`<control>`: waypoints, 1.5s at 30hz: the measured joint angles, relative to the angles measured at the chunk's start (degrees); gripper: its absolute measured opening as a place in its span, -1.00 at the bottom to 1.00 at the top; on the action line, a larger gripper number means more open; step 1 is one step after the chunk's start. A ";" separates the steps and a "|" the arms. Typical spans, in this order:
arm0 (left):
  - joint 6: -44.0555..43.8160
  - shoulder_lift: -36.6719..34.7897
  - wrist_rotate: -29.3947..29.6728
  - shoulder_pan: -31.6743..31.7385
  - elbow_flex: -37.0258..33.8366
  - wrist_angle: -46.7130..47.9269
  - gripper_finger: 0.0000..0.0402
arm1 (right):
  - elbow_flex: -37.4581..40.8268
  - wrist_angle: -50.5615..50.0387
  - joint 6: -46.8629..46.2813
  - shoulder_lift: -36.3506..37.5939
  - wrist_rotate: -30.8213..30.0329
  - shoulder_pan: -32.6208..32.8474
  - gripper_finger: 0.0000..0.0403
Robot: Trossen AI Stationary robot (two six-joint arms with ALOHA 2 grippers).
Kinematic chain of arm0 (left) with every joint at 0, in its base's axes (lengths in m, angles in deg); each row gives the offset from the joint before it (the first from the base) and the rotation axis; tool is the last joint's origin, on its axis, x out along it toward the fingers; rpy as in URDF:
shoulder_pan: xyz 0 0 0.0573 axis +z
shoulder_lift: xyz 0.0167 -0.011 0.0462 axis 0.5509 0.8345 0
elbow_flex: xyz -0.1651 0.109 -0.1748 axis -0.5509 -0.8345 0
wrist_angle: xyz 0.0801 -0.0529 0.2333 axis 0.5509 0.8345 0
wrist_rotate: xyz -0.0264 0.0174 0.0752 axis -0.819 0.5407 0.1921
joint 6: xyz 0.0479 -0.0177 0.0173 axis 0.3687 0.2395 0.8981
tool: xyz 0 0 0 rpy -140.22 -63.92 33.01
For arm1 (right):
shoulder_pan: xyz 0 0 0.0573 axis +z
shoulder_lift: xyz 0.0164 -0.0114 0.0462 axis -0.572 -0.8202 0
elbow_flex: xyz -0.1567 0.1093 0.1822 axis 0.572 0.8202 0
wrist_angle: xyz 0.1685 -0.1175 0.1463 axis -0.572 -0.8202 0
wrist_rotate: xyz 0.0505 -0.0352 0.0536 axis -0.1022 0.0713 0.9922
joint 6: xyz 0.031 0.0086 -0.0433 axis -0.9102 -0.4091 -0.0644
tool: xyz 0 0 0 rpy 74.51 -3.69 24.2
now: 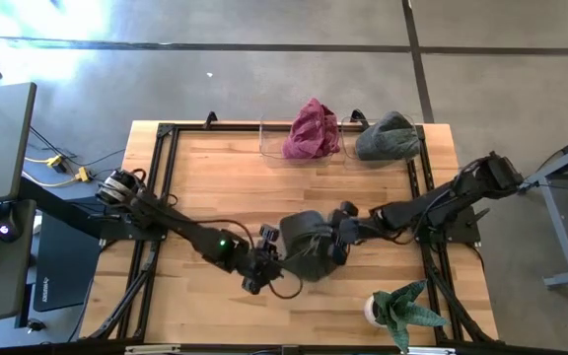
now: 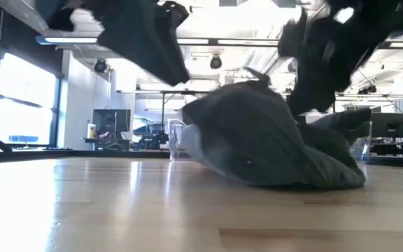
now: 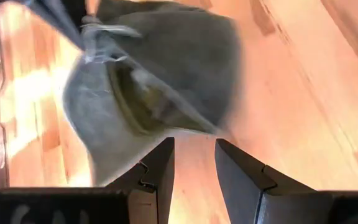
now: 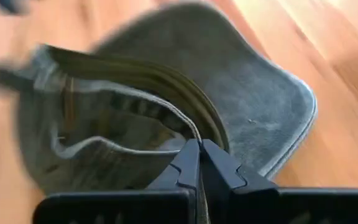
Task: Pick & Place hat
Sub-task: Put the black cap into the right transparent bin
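Two hats [image 1: 311, 129] already sat in the far bins, while the right gripper [image 4: 197, 149] pinched the grey cap [image 1: 309, 244] mid-table, left gripper [image 3: 193, 163] parted nearby, placing undone.

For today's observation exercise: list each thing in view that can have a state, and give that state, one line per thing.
Grey hat: upside down on the table, its band pinched by the right gripper.
Right gripper: shut on the hat's band.
Left gripper: slightly open, beside the hat, holding nothing.
Red hat: crumpled in a clear bin at the far edge.
Dark green hat: lying in the neighbouring bin.
Potted plant: upright.
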 joint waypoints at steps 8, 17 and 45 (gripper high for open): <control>1.63 0.10 -2.51 -0.53 -0.03 -11.52 -0.45 | 4.05 1.35 -0.20 0.00 1.92 -4.95 -0.90; -0.02 6.79 -7.10 5.73 -0.71 -23.68 -0.45 | 4.11 1.11 4.43 1.52 5.92 -4.98 -0.35; -24.28 12.07 18.66 8.18 11.05 18.06 -0.45 | -2.11 8.48 31.88 -4.60 6.57 9.70 -0.05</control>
